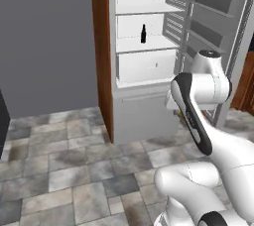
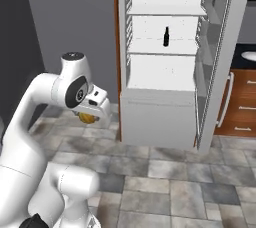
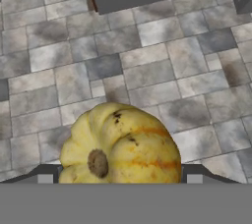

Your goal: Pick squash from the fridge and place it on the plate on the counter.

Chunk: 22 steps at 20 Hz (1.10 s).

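Squash (image 3: 120,144) lay nearest the lens in the hand view, a ribbed golden-yellow body with its brown stem scar turned toward the camera, bulging up between the two dark finger tips of the claw (image 3: 120,181), which were clamped against its flanks. Below and beyond the claw lay grey stone floor tiles (image 3: 147,70), so the load hung in open air, out of the appliance. Ahead of the claw stood the fridge (image 2: 160,107), tall and grey with its door swung open to the right, white shelves and a white drawer (image 1: 146,66) inside, and one slim dark bottle (image 2: 166,37) upright on a shelf well above the claw. From the right base camera the squash showed as a small yellow patch tucked under the white hand. Well away to the right of the claw, past the open door, ran the counter (image 2: 239,57) over reddish-brown drawers (image 2: 242,102), with what looked like the plate (image 2: 250,55) at the frame's edge. By my reading the pick was done and the carry was the step in hand. The next move called for turning or driving rightward, clearing the open door, then lowering the squash onto the plate before releasing.
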Tool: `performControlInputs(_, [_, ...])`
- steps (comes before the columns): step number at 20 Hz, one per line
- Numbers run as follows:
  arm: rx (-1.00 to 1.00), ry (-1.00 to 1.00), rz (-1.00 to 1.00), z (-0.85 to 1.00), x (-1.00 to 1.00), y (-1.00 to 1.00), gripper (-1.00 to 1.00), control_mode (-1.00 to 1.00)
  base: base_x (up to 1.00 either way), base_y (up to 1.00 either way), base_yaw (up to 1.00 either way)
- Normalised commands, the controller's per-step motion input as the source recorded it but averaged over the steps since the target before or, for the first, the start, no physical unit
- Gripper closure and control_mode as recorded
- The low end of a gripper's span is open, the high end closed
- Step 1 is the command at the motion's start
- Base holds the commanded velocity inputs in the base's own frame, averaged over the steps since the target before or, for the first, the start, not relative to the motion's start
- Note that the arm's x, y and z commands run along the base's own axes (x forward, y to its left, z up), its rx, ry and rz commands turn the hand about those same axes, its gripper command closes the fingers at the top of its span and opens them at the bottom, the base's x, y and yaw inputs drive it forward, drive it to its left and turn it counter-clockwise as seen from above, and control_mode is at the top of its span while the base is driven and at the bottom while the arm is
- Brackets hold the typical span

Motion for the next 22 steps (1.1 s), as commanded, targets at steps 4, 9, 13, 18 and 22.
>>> performControlInputs(4, [0.00, 0.00, 0.00, 0.00, 0.00, 0.00, 1.00, 1.00, -0.72, -0.07, -0.22])
performControlInputs(9, [0.00, 0.00, 0.00, 0.00, 0.00, 0.00, 1.00, 1.00, -0.71, -0.24, -0.30])
performControlInputs(13, [0.00, 0.00, 0.00, 0.00, 0.00, 0.00, 1.00, 1.00, -0.43, -0.54, -0.38])
performControlInputs(18, [0.00, 0.00, 0.00, 0.00, 0.00, 0.00, 1.00, 1.00, -0.61, -0.66, -0.42])
performControlInputs(22, [0.00, 0.00, 0.00, 0.00, 0.00, 0.00, 1.00, 1.00, -0.50, -0.72, -0.59])
